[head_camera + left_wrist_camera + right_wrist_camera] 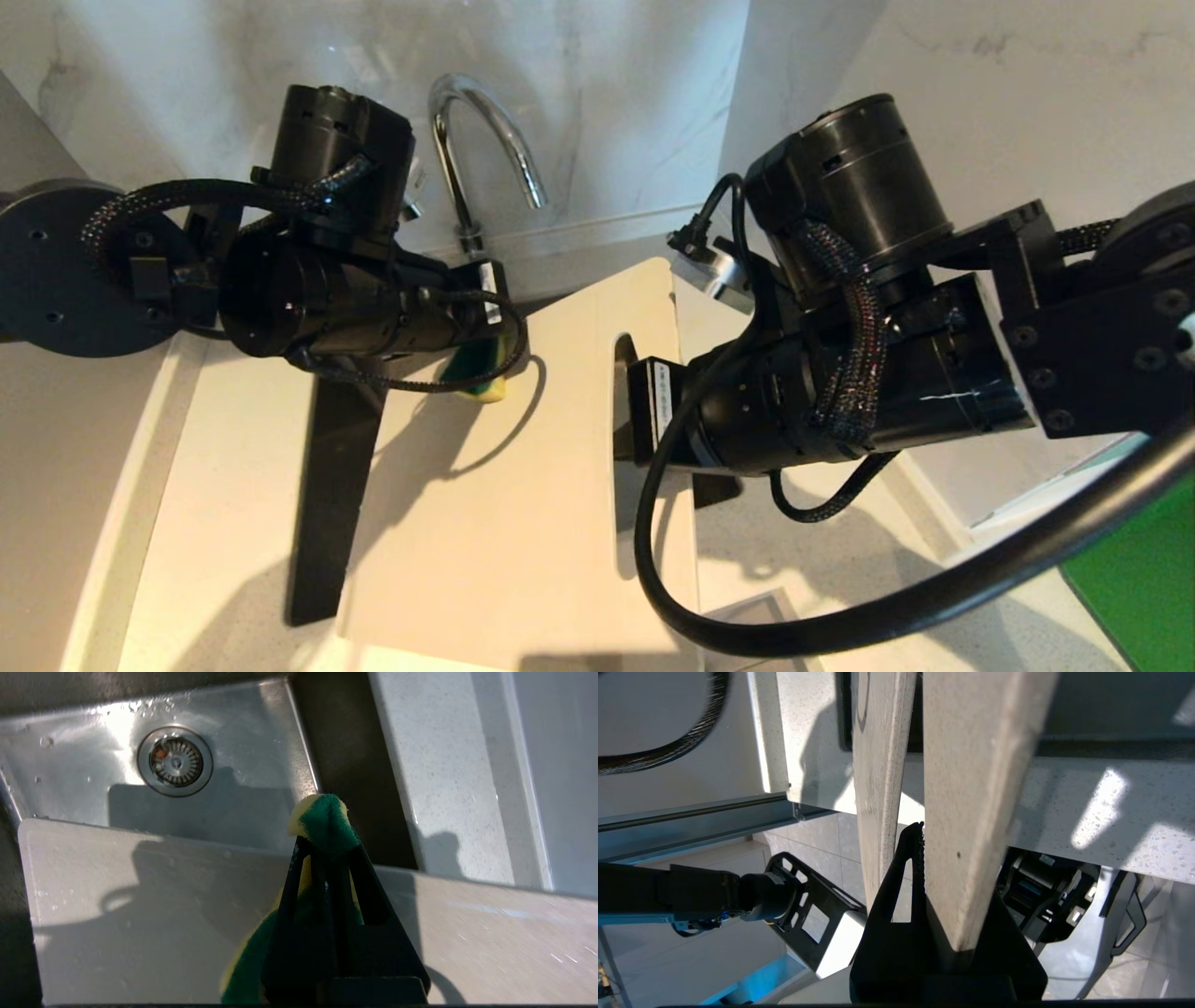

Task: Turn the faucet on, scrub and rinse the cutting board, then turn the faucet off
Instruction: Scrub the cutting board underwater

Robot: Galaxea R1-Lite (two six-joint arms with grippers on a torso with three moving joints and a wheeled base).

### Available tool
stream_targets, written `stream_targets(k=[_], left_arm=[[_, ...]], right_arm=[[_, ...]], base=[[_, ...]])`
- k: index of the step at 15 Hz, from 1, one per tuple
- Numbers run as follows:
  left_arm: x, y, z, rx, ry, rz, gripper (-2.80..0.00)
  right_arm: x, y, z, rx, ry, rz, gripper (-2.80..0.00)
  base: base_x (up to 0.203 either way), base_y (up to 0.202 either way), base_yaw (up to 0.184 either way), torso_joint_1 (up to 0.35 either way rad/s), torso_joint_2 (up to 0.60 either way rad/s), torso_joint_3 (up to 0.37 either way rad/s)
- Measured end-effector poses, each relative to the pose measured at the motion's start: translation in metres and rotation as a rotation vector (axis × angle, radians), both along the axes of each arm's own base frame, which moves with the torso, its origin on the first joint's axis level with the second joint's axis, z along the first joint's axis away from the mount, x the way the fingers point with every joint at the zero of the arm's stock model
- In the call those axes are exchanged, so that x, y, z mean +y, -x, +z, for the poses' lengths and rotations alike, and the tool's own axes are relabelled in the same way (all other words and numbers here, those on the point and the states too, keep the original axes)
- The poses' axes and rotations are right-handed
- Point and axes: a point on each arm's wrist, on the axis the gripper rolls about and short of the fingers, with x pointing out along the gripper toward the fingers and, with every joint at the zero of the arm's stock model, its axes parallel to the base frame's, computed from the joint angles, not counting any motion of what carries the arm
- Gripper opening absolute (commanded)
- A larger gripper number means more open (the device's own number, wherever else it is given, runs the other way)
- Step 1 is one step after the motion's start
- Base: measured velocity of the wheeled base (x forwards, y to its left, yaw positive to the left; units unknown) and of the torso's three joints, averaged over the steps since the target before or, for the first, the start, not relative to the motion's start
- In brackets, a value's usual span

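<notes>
The pale beige cutting board (523,485) is held tilted over the steel sink (70,765). My right gripper (639,411) is shut on the board's narrow strip (976,788) beside its handle slot; one finger (915,849) shows against the strip and the other is hidden behind it. My left gripper (485,364) is shut on a green and yellow sponge (324,823), over the board's far edge (140,914). The chrome faucet (485,121) stands behind the board, with no stream showing at its spout. Its lever is hidden by my left arm.
The sink drain (175,760) lies below the board's far edge. A speckled white counter (444,788) borders the sink. A green mat (1139,569) lies at the right. A dark narrow strip (327,504) runs along the board's left side. My own base (794,896) shows below.
</notes>
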Motion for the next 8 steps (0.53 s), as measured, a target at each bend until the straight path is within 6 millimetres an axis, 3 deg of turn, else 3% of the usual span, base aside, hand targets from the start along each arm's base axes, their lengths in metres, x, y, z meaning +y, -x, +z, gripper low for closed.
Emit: stream_targets(k=[3,8], left_arm=[[0.005,-0.003,-0.010,0.037,-0.003,0.027,-2.80],[0.034,-0.002,-0.027,0.087,-0.026,0.077,-2.80]], right_arm=[[-0.005,0.007,0.008,-0.022,-0.019,0.003,-2.80],[-0.012,0.014,0.017,-0.046,-0.043,0.007,-2.80]], base=[[0.000,0.000,0.000,0.000,0.00,0.000],[0.000,0.000,0.000,0.000,0.00,0.000]])
